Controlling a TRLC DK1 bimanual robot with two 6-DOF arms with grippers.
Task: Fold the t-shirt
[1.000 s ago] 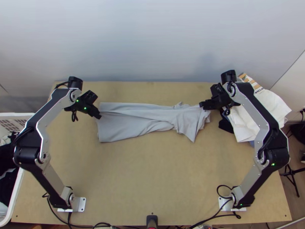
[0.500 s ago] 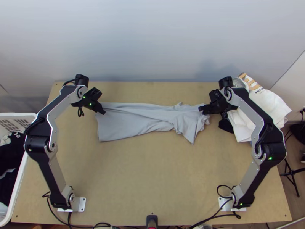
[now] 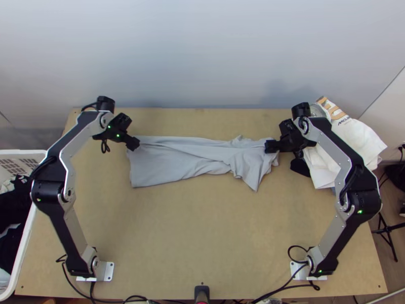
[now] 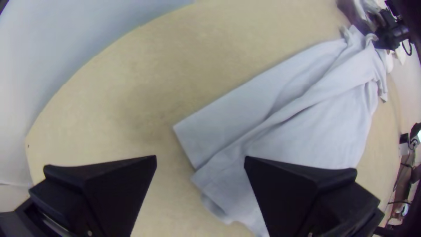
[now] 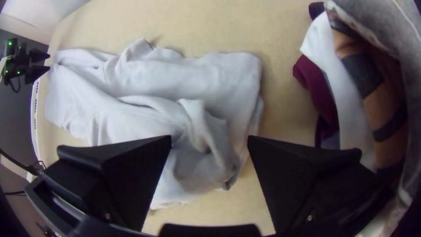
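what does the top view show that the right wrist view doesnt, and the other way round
Top view: the right arm's base, standing at the lower right.
Right wrist view: maroon cloth in the pile beside the grey t-shirt.
Both: the t-shirt, bunched at one end, the left claw, the right claw and the table.

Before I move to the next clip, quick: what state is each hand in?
Left hand: open, holding nothing, at the flatter end of the t-shirt.
Right hand: open, holding nothing, over its bunched end.
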